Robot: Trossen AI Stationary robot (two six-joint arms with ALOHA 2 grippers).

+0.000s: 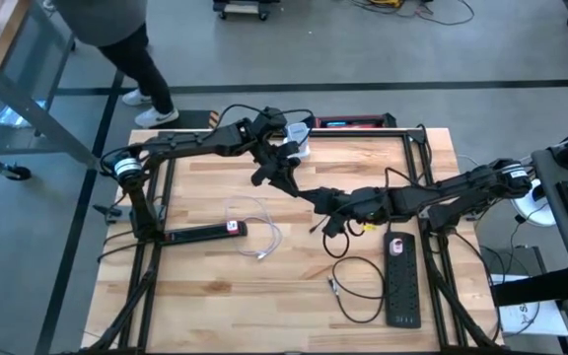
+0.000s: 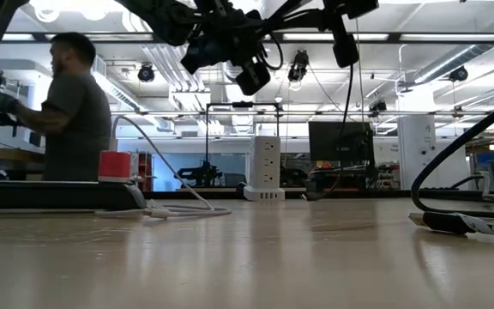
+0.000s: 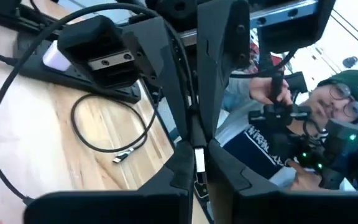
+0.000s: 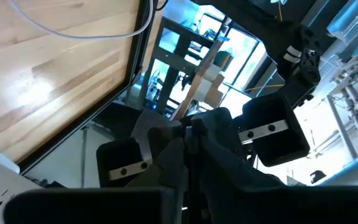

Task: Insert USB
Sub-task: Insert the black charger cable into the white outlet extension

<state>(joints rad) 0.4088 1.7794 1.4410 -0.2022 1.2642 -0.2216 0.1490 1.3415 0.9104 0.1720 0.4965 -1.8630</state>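
We see the left end effector (image 1: 282,176) and the right end effector (image 1: 316,197) meeting above the centre of the worktop (image 1: 215,286), both clenched on the black USB cable (image 1: 358,291), whose free end hangs near the table's middle.

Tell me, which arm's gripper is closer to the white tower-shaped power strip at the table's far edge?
Left. The left gripper hangs just in front of the white tower-shaped power strip. The right gripper sits farther toward the table's middle, meeting the left one.
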